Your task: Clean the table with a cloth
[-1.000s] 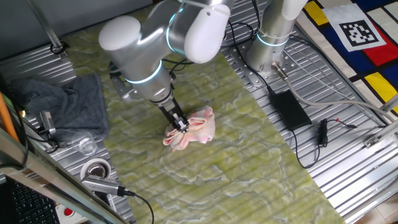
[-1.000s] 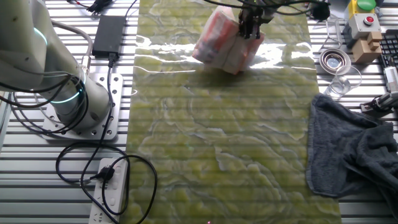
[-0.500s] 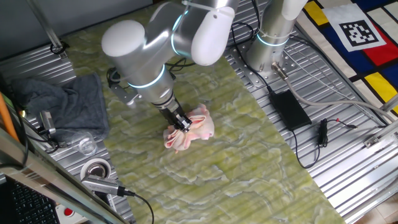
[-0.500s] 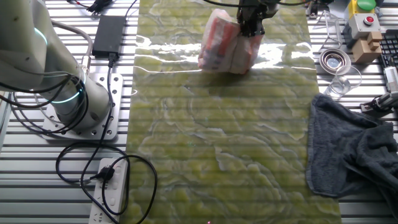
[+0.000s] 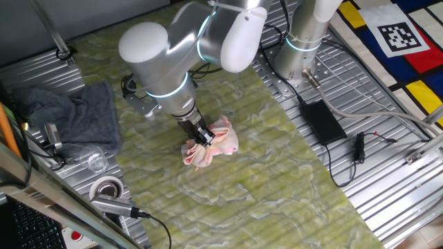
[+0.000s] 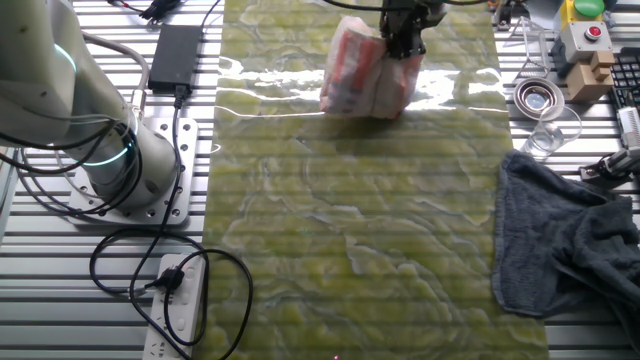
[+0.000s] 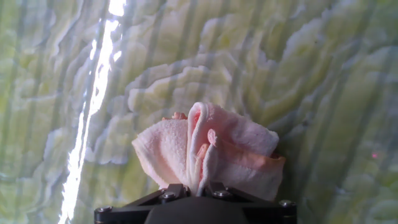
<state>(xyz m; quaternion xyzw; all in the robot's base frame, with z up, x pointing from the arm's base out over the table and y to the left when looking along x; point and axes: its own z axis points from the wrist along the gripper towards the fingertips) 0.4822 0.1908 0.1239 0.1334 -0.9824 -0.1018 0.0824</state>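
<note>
The cloth (image 5: 213,145) is being pinched in a bunched fold by the gripper (image 5: 203,138), whose two fingers are being pressed together on the fabric, as is being shown most plainly in the hand view, where the pale pink cloth (image 7: 208,155) is being squeezed up into a ridge just above the gripper (image 7: 194,188). The cloth is being held up above the table (image 5: 277,180), over the marbled yellow-green surface, roughly midway across its width and toward the side where the dark grey cloth (image 5: 76,117) is lying on ribbed metal. In the other fixed view the cloth (image 6: 362,78) is being seen near the far end of the table (image 6: 350,250), with orange-red stripes being shown on its left side and the gripper (image 6: 402,42) being set at its upper right. A black power brick (image 5: 321,121) is lying on the metal panel beside the table, and a small clear glass (image 6: 545,135) is standing near the dark grey cloth (image 6: 560,240).
</note>
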